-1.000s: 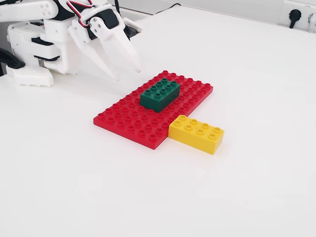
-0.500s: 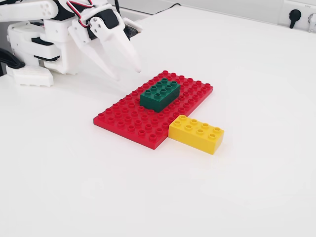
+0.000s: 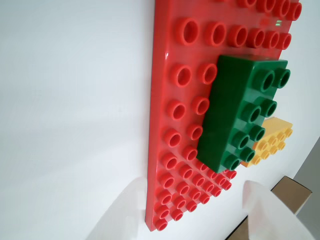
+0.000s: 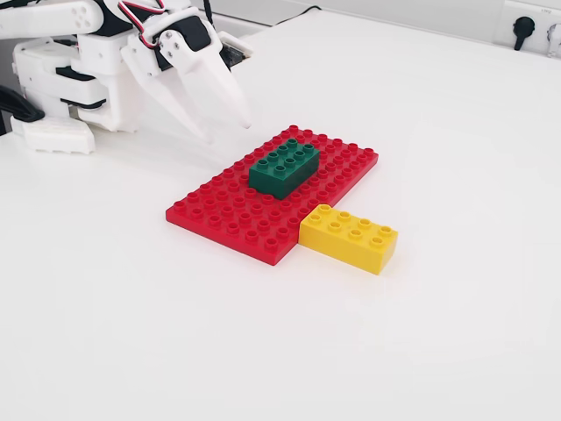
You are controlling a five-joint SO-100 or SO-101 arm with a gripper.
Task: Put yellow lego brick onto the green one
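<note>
On the red baseplate [image 4: 263, 206] sits the green one [image 4: 283, 167], studs up. The yellow lego brick [image 4: 349, 238] lies on the table, touching the plate's edge at five o'clock. The gripper [image 4: 226, 132] (white, empty) hangs spread at eleven o'clock.

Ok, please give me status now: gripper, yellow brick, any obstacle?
Gripper open, empty, above the table left of the red baseplate. Yellow brick on the table against the baseplate edge, untouched. Green brick seated on the baseplate, top clear. No obstacle.

One brick [image 4: 283, 166] sits on the baseplate [image 4: 230, 213]; another [image 4: 349, 238] beside it.
</note>
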